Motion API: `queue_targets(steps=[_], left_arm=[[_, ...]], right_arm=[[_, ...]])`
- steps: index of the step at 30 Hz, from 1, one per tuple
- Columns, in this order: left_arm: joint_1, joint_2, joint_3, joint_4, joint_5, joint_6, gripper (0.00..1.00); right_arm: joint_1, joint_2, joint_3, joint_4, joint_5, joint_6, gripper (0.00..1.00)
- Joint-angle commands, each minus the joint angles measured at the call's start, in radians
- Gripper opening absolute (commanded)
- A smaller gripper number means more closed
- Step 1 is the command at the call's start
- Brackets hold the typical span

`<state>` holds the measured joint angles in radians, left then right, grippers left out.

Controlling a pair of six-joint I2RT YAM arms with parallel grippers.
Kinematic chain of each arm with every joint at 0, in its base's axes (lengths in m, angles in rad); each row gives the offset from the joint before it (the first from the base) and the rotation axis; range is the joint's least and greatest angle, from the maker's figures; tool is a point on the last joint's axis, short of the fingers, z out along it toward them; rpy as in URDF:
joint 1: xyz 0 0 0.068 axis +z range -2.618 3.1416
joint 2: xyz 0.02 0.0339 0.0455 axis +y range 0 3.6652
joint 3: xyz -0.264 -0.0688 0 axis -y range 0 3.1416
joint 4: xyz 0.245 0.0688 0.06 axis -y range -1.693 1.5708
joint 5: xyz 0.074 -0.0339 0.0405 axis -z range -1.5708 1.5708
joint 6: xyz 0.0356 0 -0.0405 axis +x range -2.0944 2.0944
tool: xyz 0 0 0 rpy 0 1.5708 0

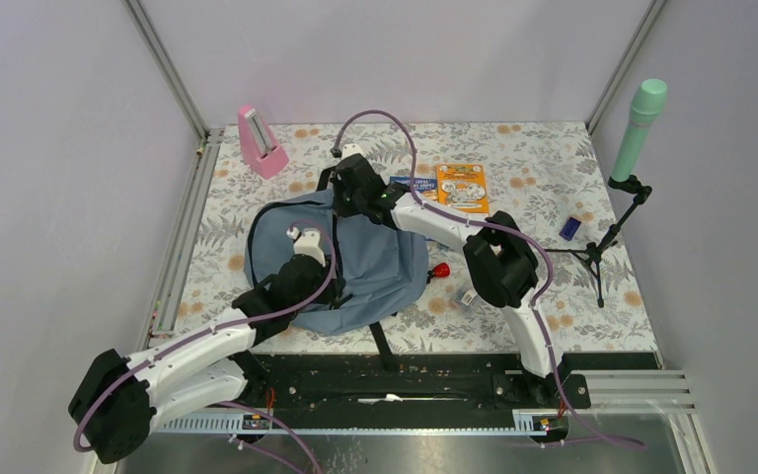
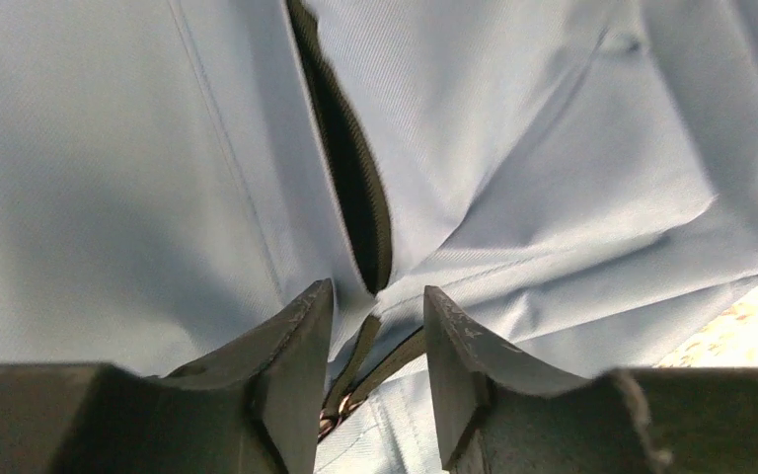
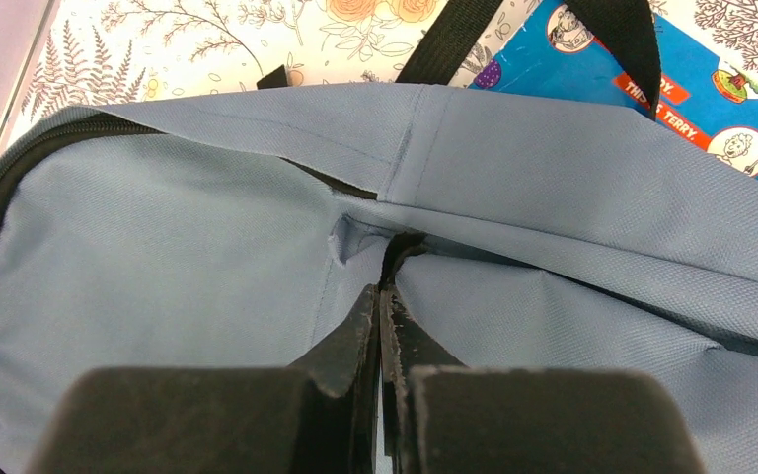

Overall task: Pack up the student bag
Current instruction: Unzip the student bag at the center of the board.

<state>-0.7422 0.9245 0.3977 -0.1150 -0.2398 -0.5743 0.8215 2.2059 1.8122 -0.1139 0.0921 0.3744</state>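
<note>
Student bag (image 1: 380, 267), position? (A)

Flat on the floral table (image 1: 543, 158), left of centre. The zip slit (image 2: 350, 168) is open a little. (B)

Fingers? (A)

Left gripper (image 2: 375, 301) is over the near part of the bag. Its jaws stand a narrow gap apart, straddling the end of the slit. Zip tape and a metal bit, probably the pull, sit between them, not clamped. Right gripper (image 3: 383, 291) is at the far edge, jaws together on a thin black tab at the bag's opening. (B)

Risks? (A)

If the left jaws close off-target they grab cloth instead of the pull, and the zip jams or doesn't move. The right pinch is only on a thin tab. A hard tug from the left could slip it free, and then the whole bag slides. The mouth looks too small to load anything yet. (B)

Other stuff? (A)

Blue booklet (image 3: 691, 89) is at the bag's far edge, under a black strap (image 3: 624, 35); can't tell if the bag rests on it. Lifting that edge may drag it. Orange booklet (image 1: 461, 187) sits just right of it. A small red object (image 1: 440, 271) is just beside the bag's right edge and gets knocked if the bag shifts right. (B)
</note>
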Motion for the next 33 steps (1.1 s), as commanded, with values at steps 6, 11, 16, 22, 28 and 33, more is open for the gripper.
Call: queue_targets(steps=[6,11,16,22,28,33], left_arm=[[0.003,0.085,0.230,-0.155,-0.170,-0.045,0.46],[0.039,0.147,0.262,-0.194,-0.176,-0.078,0.44],[0.068,0.137,0.244,-0.201,-0.168,-0.112,0.42],[0.081,0.116,0.192,-0.138,-0.108,-0.110,0.43],[0.099,0.157,0.190,-0.102,-0.085,-0.112,0.43],[0.106,0.207,0.203,-0.061,-0.065,-0.114,0.43]], right_arm=[[-0.019,-0.062,-0.032,0.064,-0.046,-0.009,0.00],[-0.020,-0.067,-0.036,0.065,-0.049,-0.013,0.00],[-0.019,-0.069,-0.039,0.065,-0.047,-0.016,0.00],[-0.019,-0.068,-0.037,0.064,-0.051,-0.013,0.00],[-0.019,-0.067,-0.036,0.065,-0.053,-0.006,0.00],[-0.019,-0.069,-0.038,0.063,-0.056,-0.002,0.00]])
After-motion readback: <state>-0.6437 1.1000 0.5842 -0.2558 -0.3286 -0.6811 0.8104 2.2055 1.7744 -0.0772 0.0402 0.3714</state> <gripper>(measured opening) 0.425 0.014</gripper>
